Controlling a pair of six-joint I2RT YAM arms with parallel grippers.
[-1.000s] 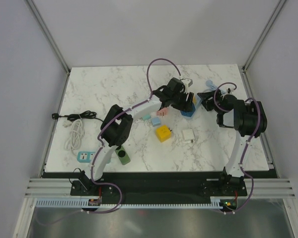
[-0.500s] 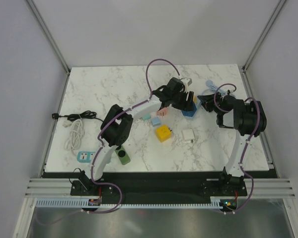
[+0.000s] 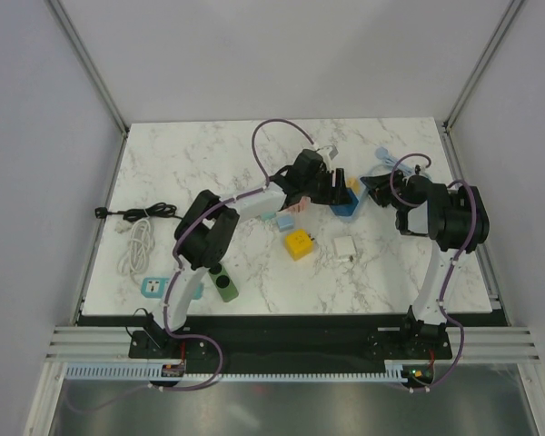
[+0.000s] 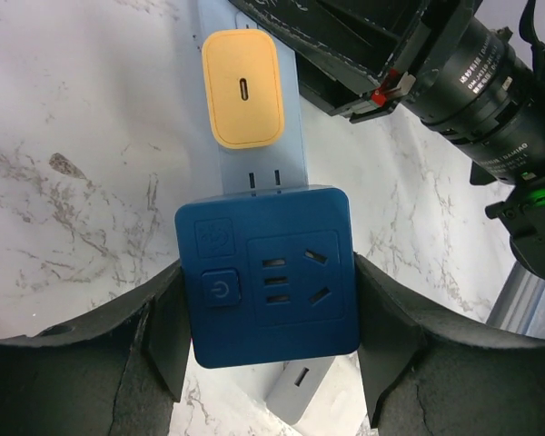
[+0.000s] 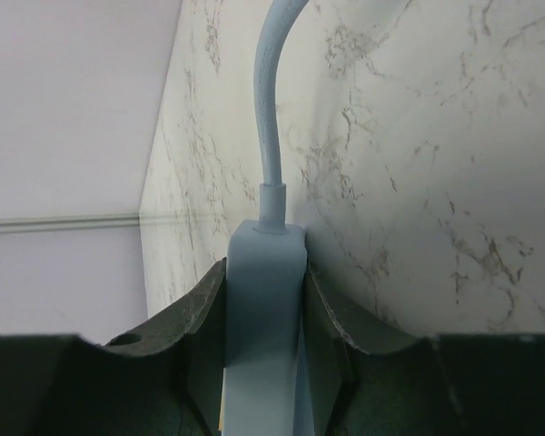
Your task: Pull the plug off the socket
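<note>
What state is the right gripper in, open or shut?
Shut: the right gripper's fingers press both sides of the light blue power strip.

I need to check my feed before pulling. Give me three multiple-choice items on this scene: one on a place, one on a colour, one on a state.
1. Where does the coiled white cable lie on the marble table?
A. far right corner
B. left side
C. centre

2. What colour is the rounded charger sitting on the pale blue power strip?
A. orange-yellow
B. green
C. red

3. How is the right tool?
A. open above the table
B. shut on nothing
C. shut on the pale blue power strip with its cord

Answers:
1. B, the top view shows the coil near the table's left edge.
2. A, the left wrist view shows the charger's orange-yellow face.
3. C, the right wrist view shows both fingers pressed against the power strip's sides.
</note>
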